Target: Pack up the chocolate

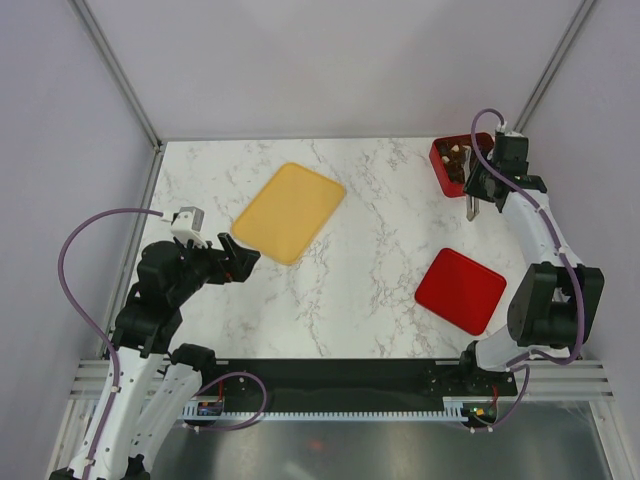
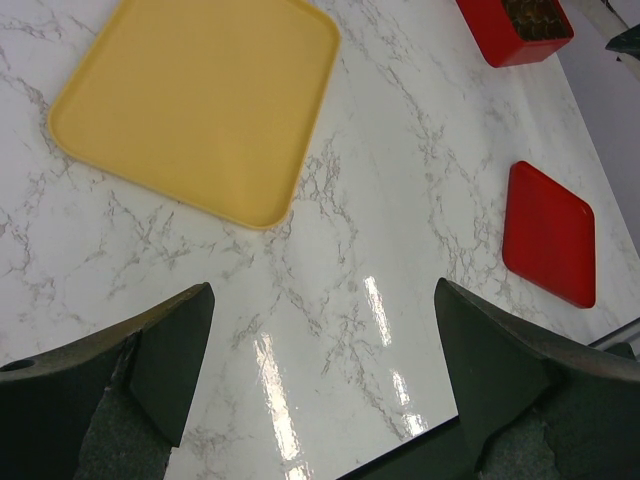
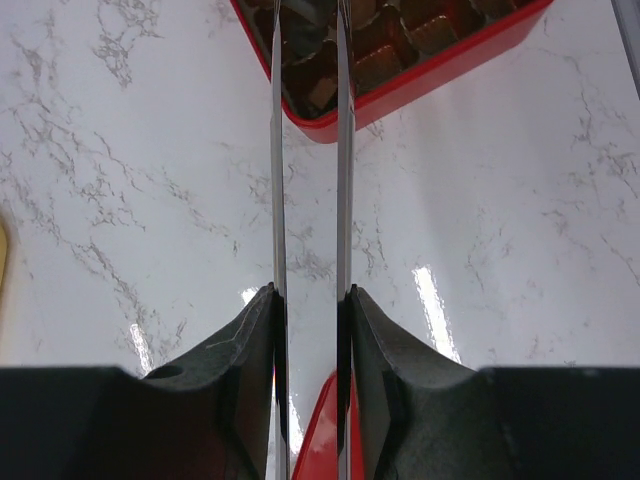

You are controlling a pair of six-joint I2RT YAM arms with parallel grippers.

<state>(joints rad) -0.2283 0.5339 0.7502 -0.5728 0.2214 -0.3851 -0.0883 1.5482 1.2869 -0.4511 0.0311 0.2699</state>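
Note:
The chocolate [image 1: 456,160], dark brown pieces and a few cream ones, lies in the cells of the red gridded box [image 1: 441,170] at the far right. It also shows in the right wrist view [image 3: 385,50]. My right gripper [image 1: 472,200] hangs at the box's near edge. In the right wrist view, the gripper [image 3: 308,295] is shut on a pair of thin metal tongs [image 3: 275,150]. The tong tips reach over the box [image 3: 440,70] and run off the frame, so I cannot tell whether they hold a piece. My left gripper [image 1: 235,258] is open and empty [image 2: 320,295] over the near left table.
A yellow-orange tray [image 1: 289,212], with nothing on it, lies left of centre and shows in the left wrist view [image 2: 200,100]. A flat red lid [image 1: 460,290] lies near the right arm's base, also in the left wrist view [image 2: 548,235]. Walls enclose the marble table [image 1: 380,230].

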